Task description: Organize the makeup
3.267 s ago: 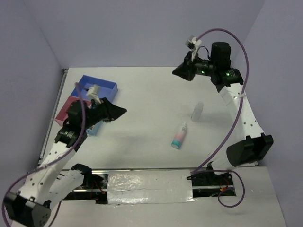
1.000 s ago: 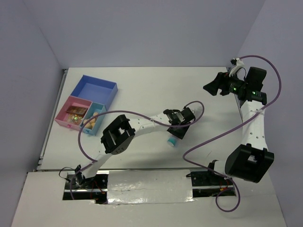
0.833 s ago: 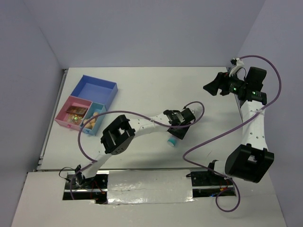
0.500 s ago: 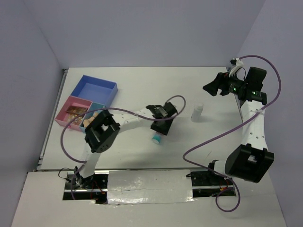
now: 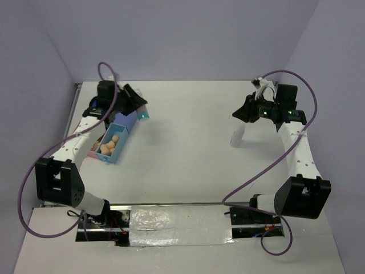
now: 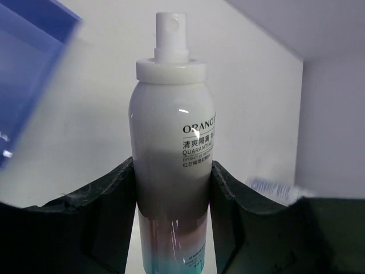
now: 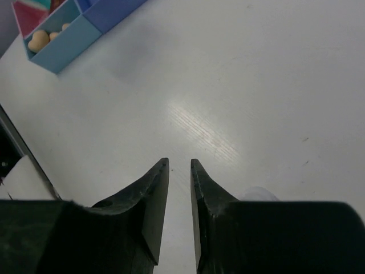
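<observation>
1. Your left gripper is clenched on the white-pink-teal tube, at the blue end of the tray.
2. Your right gripper has its jaws nearly together with nothing between them. The small white bottle stands near it.

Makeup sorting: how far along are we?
Done: small peach egg-shaped sponges lie in the teal tray compartment. In hand: left gripper holds the white-pink-teal tube by the blue compartment. Left: small white bottle stands near the right gripper, jaws nearly closed, empty.
</observation>
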